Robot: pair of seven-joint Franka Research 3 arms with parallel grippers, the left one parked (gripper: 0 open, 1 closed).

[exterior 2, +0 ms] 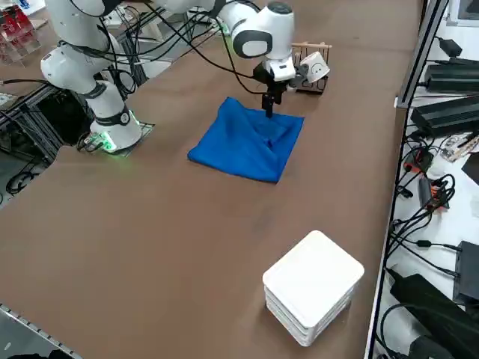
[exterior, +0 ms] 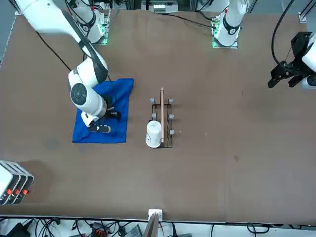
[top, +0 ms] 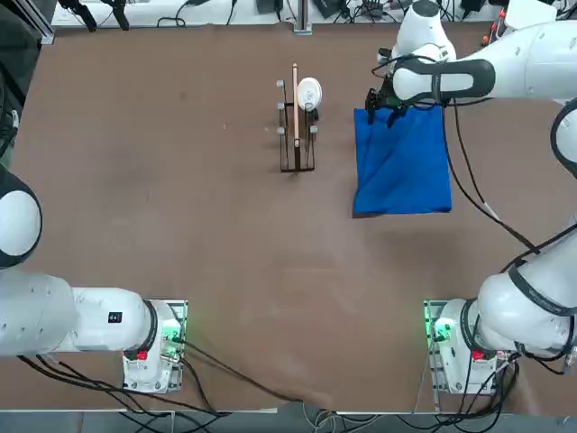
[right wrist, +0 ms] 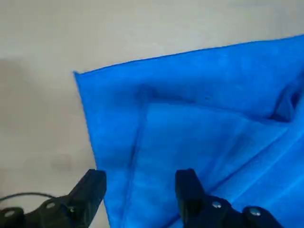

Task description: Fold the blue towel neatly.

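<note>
From overhead, the blue towel lies on the brown table just to the right of the wooden rack, and my gripper sits over its far edge. It looks like a tidy rectangle already doubled over, though I cannot count the layers from up there.

Across the table, the front camera shows my gripper low on the cloth near its edge on that side, with the white cup leaning at the rack beside it.

At the side camera, the towel shows soft ridges across its top, so it is not lying flat and smooth; my gripper points straight down at the corner nearest the rack.

Through the wrist camera, my fingers stand well apart, straddling the towel's edge and holding nothing. A folded-over layer lies on a lower one, its edges not lined up.

I judge one fold made but loose; taking this edge and at least one more neat fold remain.
</note>
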